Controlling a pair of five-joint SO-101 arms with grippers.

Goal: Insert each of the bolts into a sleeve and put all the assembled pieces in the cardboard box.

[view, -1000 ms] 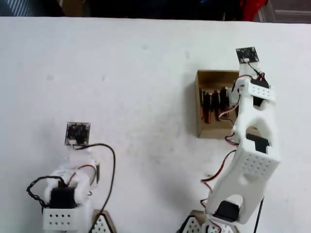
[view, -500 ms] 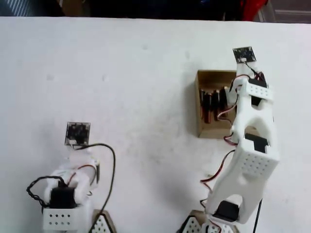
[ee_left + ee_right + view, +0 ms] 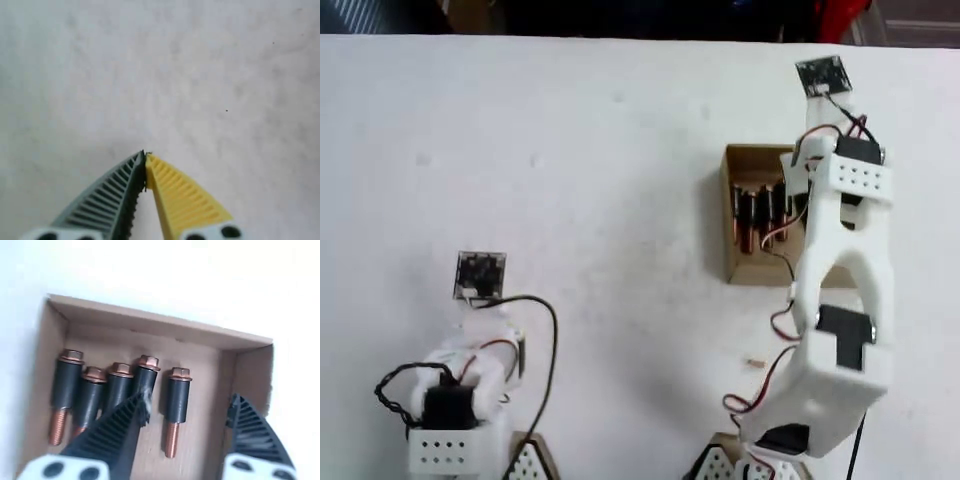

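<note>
The cardboard box (image 3: 732, 268) lies at the right of the table, partly under the right arm. Several copper bolts in black sleeves (image 3: 752, 218) lie side by side inside it. From the right wrist, the box (image 3: 150, 325) shows those assembled pieces (image 3: 119, 390) in a row, one (image 3: 177, 405) set a little apart. My right gripper (image 3: 187, 407) hangs open over the box with nothing between its fingers. My left gripper (image 3: 145, 156) is shut over bare white table, holding nothing. The left arm (image 3: 455, 400) sits folded at the front left.
A small pale scrap (image 3: 753, 363) lies on the white table (image 3: 600, 180) in front of the box, near the right arm's cables. The table's far edge meets a dark background.
The right arm has stretched farther back over the box, its wrist rising away from the pieces. The left arm has stayed still.
</note>
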